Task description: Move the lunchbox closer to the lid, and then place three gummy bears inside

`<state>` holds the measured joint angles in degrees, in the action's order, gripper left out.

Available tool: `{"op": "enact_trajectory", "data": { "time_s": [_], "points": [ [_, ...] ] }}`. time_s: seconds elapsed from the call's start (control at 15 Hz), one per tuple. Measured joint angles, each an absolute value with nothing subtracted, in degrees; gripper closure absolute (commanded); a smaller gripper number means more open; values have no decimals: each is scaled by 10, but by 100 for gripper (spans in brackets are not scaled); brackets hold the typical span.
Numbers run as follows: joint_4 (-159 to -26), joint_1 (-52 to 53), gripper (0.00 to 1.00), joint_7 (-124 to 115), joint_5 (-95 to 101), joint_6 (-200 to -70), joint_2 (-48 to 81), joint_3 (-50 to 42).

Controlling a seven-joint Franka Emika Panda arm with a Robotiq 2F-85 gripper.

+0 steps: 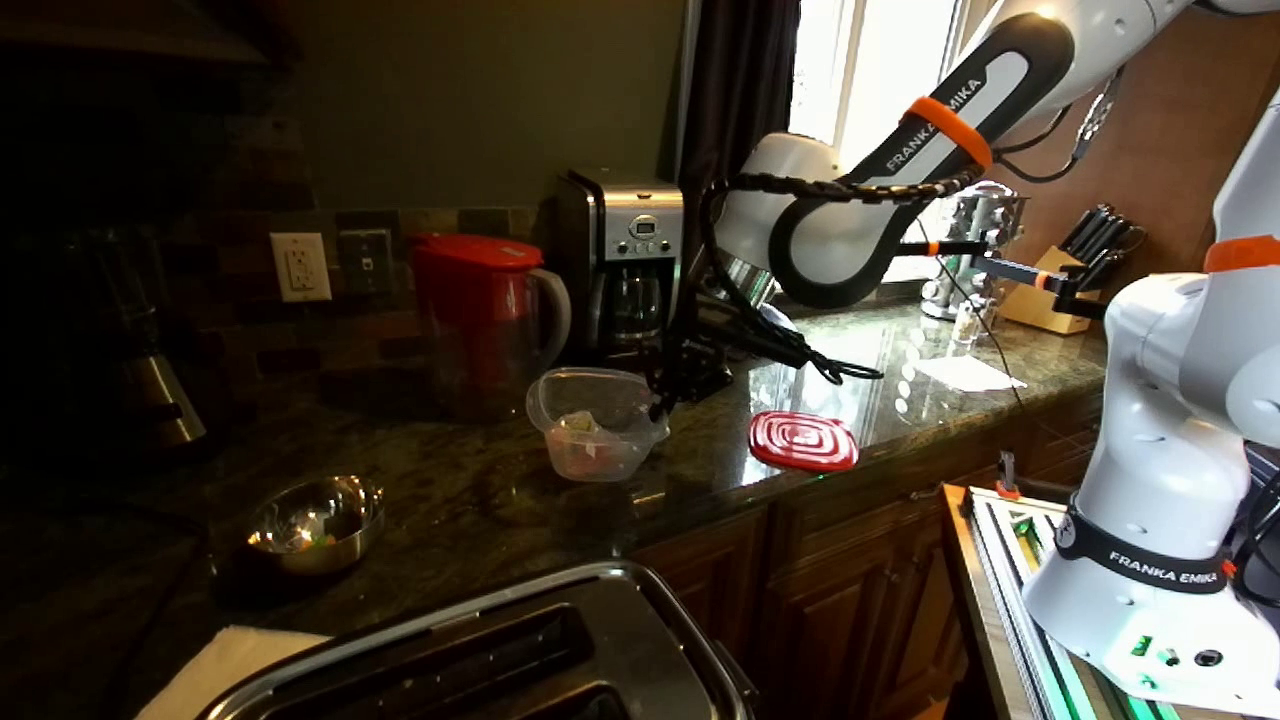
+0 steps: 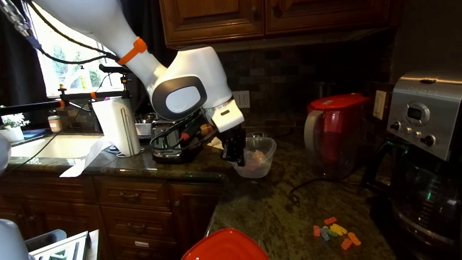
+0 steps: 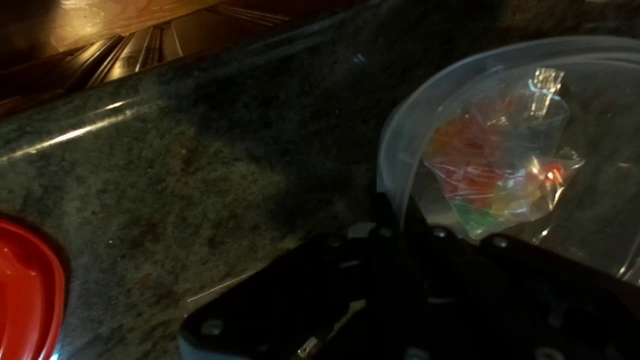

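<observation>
Exterior views are both showing the robot arm (image 2: 195, 79) leaning out over the counter (image 2: 260, 209), its forearm slanting downward and its wrist bending so that the pincer (image 3: 401, 212) is pointing down. Its jaws are pressing nearly together in the wrist view, with only a thin plastic wall running between them: the pincer is gripping the clear tub (image 2: 266, 162) by its rim. In an exterior view most of the tub is extending to the left of the pincer, while the red lid (image 1: 803, 441) is lying flat on the counter to the right, near the front edge and apart from both. The tub's opening is facing up; whether its base is touching the counter is not showing clearly. Inside it a clear plastic bag (image 3: 495, 175) is lying, with red and green showing through. Loose gummy bears (image 2: 338, 230) are lying clustered near the coffee maker (image 2: 438, 122), well apart from the pincer.
</observation>
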<state>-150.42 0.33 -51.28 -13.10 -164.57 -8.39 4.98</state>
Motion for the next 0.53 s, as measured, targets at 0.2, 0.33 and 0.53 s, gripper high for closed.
{"op": "enact_trajectory", "data": {
  "time_s": [0.2, 0.33, 0.53],
  "points": [
    [-1486, -19, 99, -517, -129, -1571, -102, 35],
    [-1468, -33, 99, -517, -125, -1511, -113, 27],
    [-1443, -36, 99, -517, -127, -1458, -117, 23]
  ]
}}
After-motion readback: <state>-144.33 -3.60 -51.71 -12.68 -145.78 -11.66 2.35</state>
